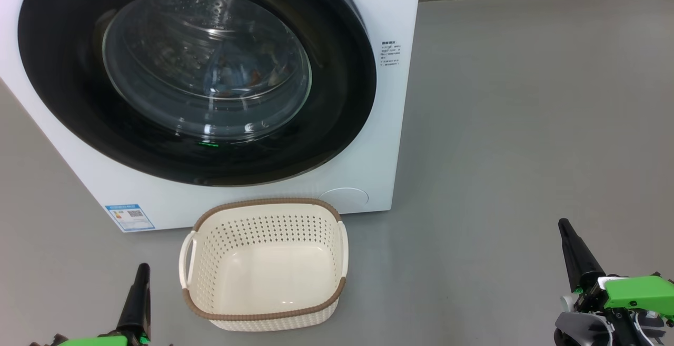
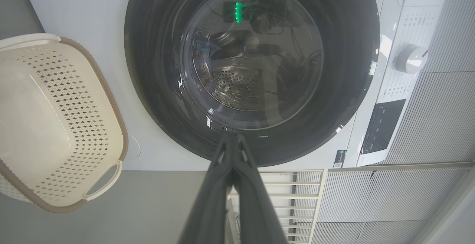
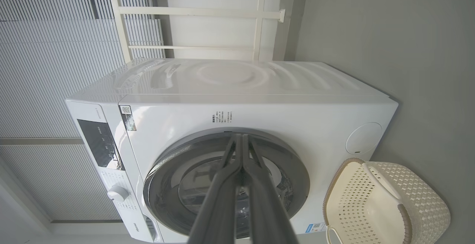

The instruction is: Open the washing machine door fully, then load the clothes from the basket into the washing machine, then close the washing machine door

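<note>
On the floor [image 1: 500, 125] against the washer's [image 1: 389, 125] front, the basket [image 1: 266, 201] sits empty, the clothes [image 1: 253, 75] seem to lie in the drum [image 2: 237, 84] behind the closed door [image 1: 68, 98], and the left end effector [image 2: 232, 140] and right end effector [image 3: 241, 140] are clenched on nothing, so the job looks complete.
</note>
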